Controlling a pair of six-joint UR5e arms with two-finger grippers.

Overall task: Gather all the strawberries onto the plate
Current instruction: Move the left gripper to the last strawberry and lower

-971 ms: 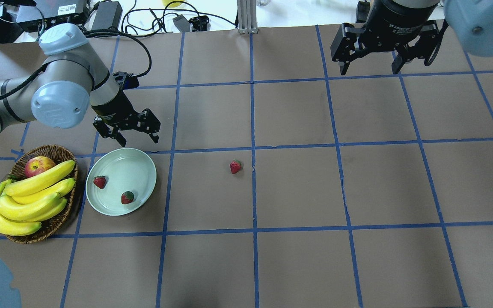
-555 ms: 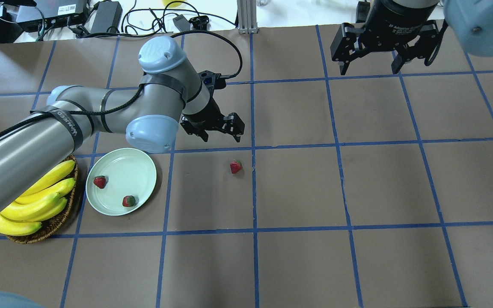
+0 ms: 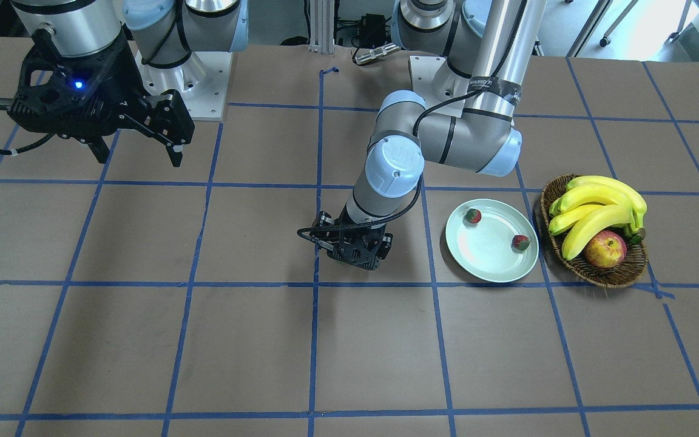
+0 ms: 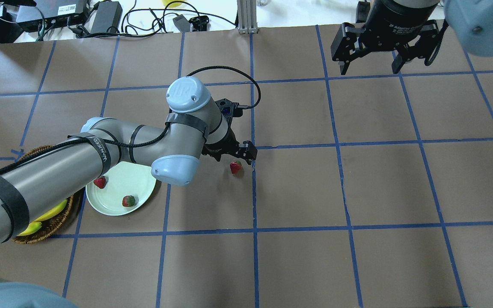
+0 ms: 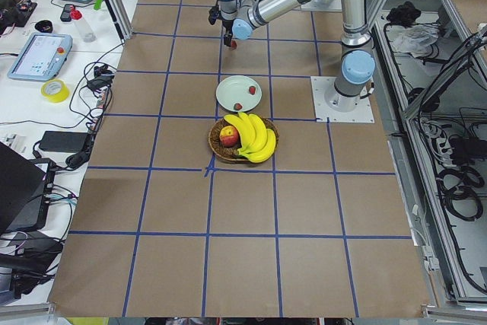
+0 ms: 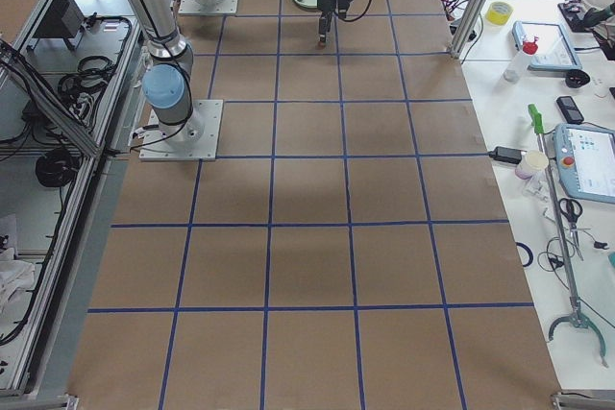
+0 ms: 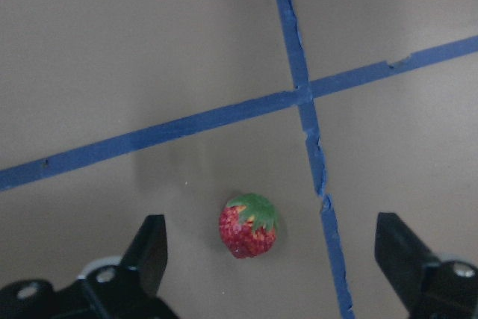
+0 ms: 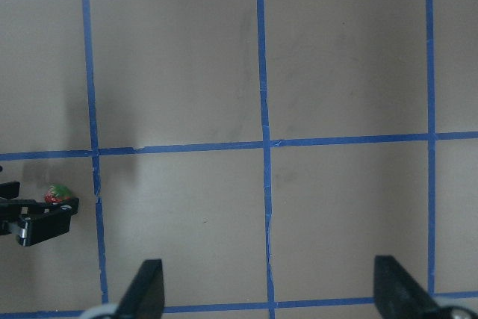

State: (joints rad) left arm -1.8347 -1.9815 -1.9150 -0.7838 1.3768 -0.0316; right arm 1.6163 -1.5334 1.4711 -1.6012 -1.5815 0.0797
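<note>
Two strawberries (image 4: 99,182) (image 4: 128,200) lie on the pale mint plate (image 4: 133,177). They also show in the front view (image 3: 474,215) (image 3: 520,243). A third strawberry (image 4: 235,167) lies on the table near the middle. My left gripper (image 4: 230,157) is open and low over it. In the left wrist view the strawberry (image 7: 249,225) sits between the spread fingers (image 7: 149,248), untouched. In the front view the left gripper (image 3: 355,255) hides it. My right gripper (image 4: 370,64) is open and empty, high at the far right.
A brown wicker basket (image 3: 604,276) with bananas (image 3: 592,200) and a red-yellow apple (image 3: 604,249) stands beside the plate (image 3: 489,258). My left arm (image 4: 58,171) reaches over the basket and the plate's edge. Cables and boxes lie beyond the table's far edge.
My left arm has swung right from beside the plate to the loose strawberry and come down over it, still open. The right arm has not moved.
</note>
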